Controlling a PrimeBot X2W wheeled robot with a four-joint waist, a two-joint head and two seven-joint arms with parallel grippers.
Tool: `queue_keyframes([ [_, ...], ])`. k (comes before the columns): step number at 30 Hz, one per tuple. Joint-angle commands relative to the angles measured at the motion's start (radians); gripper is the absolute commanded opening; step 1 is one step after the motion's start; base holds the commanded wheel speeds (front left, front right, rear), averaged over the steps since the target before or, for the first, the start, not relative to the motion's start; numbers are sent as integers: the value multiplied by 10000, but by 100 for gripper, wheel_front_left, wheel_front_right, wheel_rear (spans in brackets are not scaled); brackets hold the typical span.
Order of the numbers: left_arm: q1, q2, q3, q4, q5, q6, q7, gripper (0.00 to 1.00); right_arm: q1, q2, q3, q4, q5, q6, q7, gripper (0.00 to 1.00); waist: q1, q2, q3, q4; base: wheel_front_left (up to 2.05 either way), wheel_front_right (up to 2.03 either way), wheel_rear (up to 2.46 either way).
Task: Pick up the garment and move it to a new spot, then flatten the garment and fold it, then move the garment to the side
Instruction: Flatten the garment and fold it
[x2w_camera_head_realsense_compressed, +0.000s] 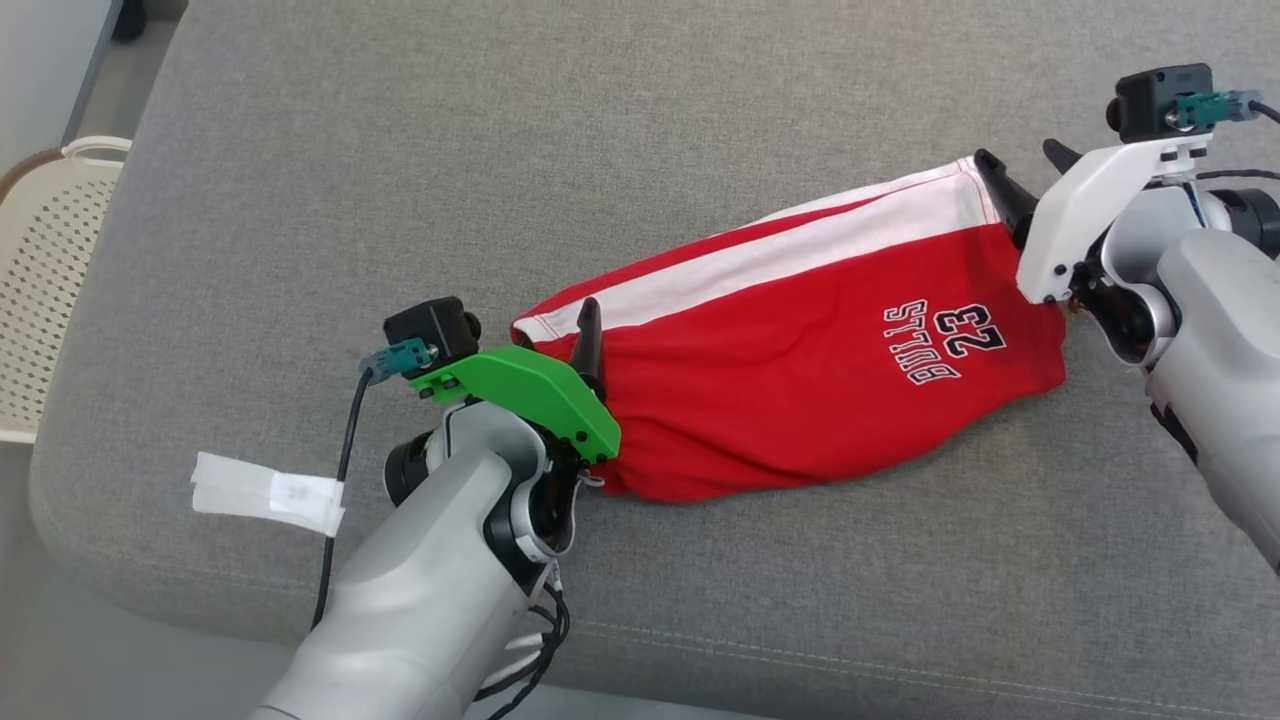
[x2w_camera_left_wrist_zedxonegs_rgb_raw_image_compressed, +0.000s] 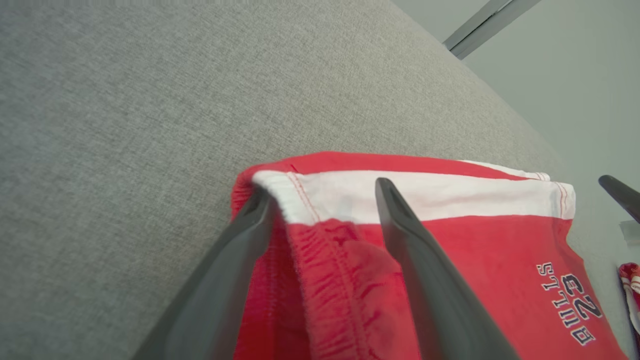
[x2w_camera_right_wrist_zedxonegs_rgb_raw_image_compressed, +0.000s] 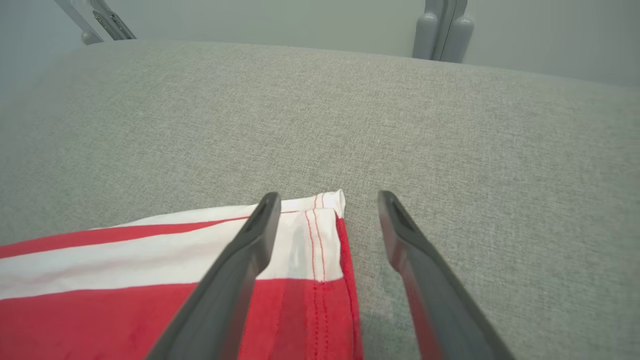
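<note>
- One red garment (x2w_camera_head_realsense_compressed: 800, 390) lies on one grey cushion (x2w_camera_head_realsense_compressed: 400, 150); one pale basket (x2w_camera_head_realsense_compressed: 50, 260) stands left.
- Left gripper (x2w_camera_left_wrist_zedxonegs_rgb_raw_image_compressed: 321, 189) and right gripper (x2w_camera_right_wrist_zedxonegs_rgb_raw_image_compressed: 328, 196), fingers spread apart, straddle its two ends.

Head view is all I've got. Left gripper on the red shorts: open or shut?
Observer: Open. In the left wrist view the left gripper is spread, straddling the waistband corner of the red shorts.
Operator: Right one?
Observer: The right gripper is open too. One finger is over the white stripe by the hem, the other over bare grey cushion.
</note>
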Motion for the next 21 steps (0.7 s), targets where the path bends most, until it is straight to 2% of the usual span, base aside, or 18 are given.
queue_keyframes([
  [1,-73,135,-78,39,108,-74,-67,100,-42,-196,112,-63,183,-15,-132,100,0,0,-109,-52,0,0,0],
  [5,288,469,-319,-191,318,-91,27,100,259,-534,440,-278,630,-15,-318,100,0,0,-331,-103,0,0,0],
  [10,788,1068,-576,-842,573,94,50,100,763,-906,828,-561,1194,-15,-519,100,0,0,-656,-141,0,0,0],
  [16,1553,1879,-604,-2139,811,571,-262,100,1383,-952,1133,-734,1879,-15,-649,100,0,0,-884,-110,0,0,0],
  [21,2200,2631,-469,-3698,1234,1132,-648,100,1669,-820,1304,-274,2287,-15,-742,100,0,0,-886,149,0,0,0],
])
